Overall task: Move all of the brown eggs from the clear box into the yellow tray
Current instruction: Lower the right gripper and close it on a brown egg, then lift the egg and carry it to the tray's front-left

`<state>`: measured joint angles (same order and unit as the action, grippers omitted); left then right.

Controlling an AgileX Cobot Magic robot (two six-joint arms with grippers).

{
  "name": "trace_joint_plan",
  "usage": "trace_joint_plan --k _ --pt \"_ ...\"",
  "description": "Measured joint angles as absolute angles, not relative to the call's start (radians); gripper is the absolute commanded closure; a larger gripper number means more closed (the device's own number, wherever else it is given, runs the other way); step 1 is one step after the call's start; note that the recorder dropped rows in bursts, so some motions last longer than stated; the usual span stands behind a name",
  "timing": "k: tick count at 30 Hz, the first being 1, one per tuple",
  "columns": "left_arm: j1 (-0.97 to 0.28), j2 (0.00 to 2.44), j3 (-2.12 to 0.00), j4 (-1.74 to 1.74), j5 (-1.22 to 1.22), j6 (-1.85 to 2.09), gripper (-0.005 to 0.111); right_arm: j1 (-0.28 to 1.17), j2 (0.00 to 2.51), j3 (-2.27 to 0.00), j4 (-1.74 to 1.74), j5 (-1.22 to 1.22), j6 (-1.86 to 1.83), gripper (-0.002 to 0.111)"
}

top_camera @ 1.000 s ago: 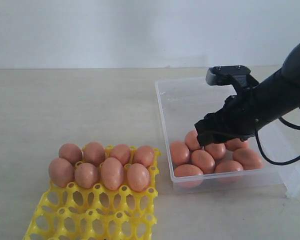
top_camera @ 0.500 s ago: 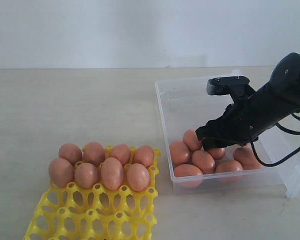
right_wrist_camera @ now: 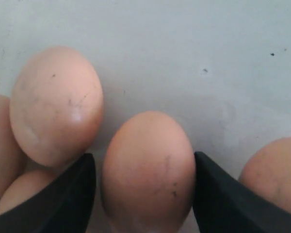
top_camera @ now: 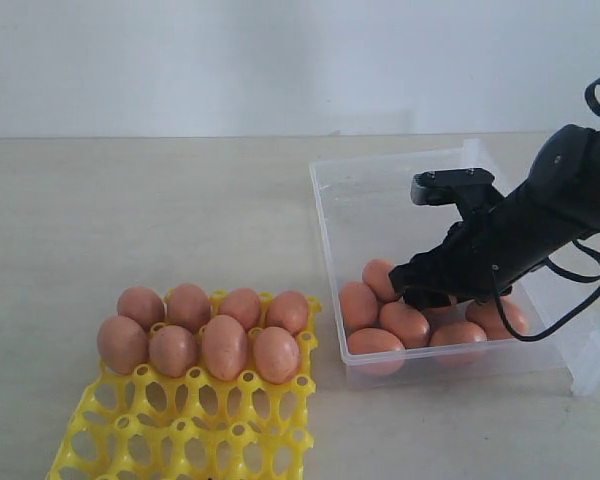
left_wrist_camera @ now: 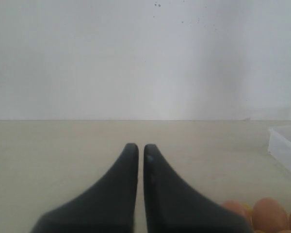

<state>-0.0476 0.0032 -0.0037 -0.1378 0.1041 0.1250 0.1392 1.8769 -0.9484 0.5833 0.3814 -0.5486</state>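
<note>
Exterior view: we see a bright yellow plastic egg tray [top_camera: 110, 440] at the near left of a pale table [top_camera: 130, 220]. Its two far rows hold eight smooth oval brown eggs [top_camera: 224, 346], and the nearer cups are bare. To its right lies a shallow clear plastic box [top_camera: 380, 190] with several more brown eggs bunched at its near end. The black right gripper [top_camera: 420, 290] reaches down among them. The left gripper is out of sight here.

Left wrist view: we see the left gripper [left_wrist_camera: 141, 145], its two black fingers nearly together with only a thin slit between them. It holds nothing and sits above bare table.

Right wrist view: we see the right gripper [right_wrist_camera: 143, 154] with jaws wide, straddling one egg [right_wrist_camera: 148, 179] on the box floor. This egg lies directly between the fingers, with its long axis running along them and its flanks facing the pads. We cannot tell whether the pads touch the shell. Neighbouring eggs [right_wrist_camera: 56, 107] crowd just beside both fingers. We judge the right arm the nearer one, and closing would grip the egg across its short width.
</note>
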Motion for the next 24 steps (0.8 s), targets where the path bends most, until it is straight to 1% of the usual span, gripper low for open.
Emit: trace_joint_plan --k 6,7,13,17,20,24 --pt "-0.048 0.003 -0.004 -0.138 0.104 0.125 0.103 0.139 1.878 -0.948 0.585 0.373 -0.549 0.105" --pt "-0.048 0.003 -0.004 -0.138 0.104 0.125 0.103 0.139 1.878 -0.948 0.585 0.373 -0.549 0.109" --pt "-0.048 0.003 -0.004 -0.138 0.104 0.125 0.103 0.139 1.872 -0.948 0.585 0.357 -0.549 0.108" --pt "-0.048 0.003 -0.004 -0.138 0.104 0.125 0.103 0.139 1.812 -0.947 0.585 0.304 -0.547 0.108" --pt "-0.048 0.003 -0.004 -0.138 0.104 0.125 0.103 0.139 1.737 -0.947 0.599 0.227 -0.546 0.108" --pt "-0.048 0.003 -0.004 -0.138 0.104 0.125 0.103 0.19 1.646 -0.938 0.61 0.019 -0.548 0.108"
